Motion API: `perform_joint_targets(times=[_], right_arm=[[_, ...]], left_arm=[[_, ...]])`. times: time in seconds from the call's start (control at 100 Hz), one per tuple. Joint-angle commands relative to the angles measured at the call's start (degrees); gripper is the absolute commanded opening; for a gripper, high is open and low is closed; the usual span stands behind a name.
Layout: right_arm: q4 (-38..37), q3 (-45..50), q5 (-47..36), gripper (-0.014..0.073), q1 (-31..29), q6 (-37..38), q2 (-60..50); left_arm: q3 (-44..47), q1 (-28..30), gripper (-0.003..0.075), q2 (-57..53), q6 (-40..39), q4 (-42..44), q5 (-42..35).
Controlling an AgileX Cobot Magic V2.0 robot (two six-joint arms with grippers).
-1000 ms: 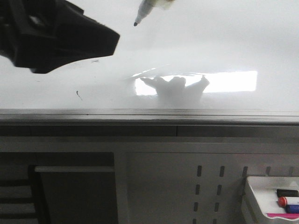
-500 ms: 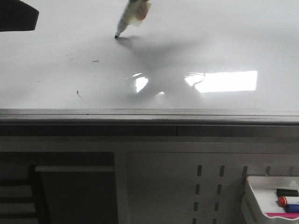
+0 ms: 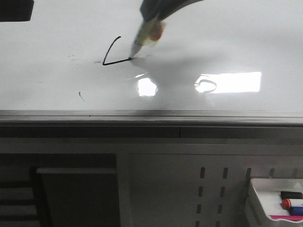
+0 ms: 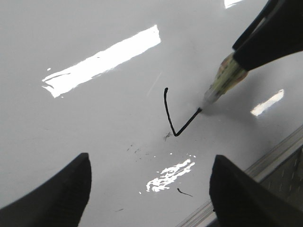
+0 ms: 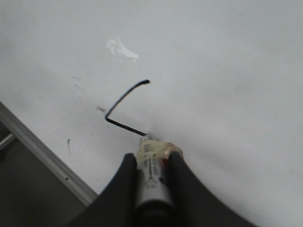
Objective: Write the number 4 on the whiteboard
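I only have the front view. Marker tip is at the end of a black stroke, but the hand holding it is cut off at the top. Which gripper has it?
Observer: The right gripper; its two black fingers are shut on the pale-labelled marker.
Operator: Left gripper?
Observer: The left gripper is open and empty, above the glossy white whiteboard.
Operator: The 4 done?
Observer: No. The thin black number 4 has only its slanted stroke and part of its bar; no stem yet.
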Motion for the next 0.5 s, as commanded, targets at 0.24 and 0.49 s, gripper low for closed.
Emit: perform_joint_targets(times=[0.24,0.49], right_arm=[[-1.56,-5.09,-3.20,-0.0064,2.31,-0.65,-4.16],[-1.13,-6.88,-2.69,-0.0064,0.26,-0.65,0.98]], left_arm=[[-1.51,0.17,0.0473,-0.66,-0.82,-0.28,-4.52],[-1.51,0.17,0.0473,-0.66,-0.82,-0.28,-4.52]])
